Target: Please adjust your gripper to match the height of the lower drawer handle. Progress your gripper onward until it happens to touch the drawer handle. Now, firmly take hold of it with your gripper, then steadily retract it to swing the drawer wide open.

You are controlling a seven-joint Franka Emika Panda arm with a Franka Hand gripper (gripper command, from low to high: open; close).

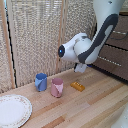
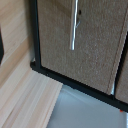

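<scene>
Both views soft, low-res — even, bright daylight. Arm casts faint shadow on table below it. Wrist view blurred — handle shows pale glare.

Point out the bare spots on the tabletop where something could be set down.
Bare wood lies between the plate and orange block, and toward the drawers. It is crowded around the blue cup and pink cup.

My arm is white and dark grey over the pale wood bench; blue cup, pink cup, amber block, cream speckled plate, silvery handle on brown drawer
</scene>
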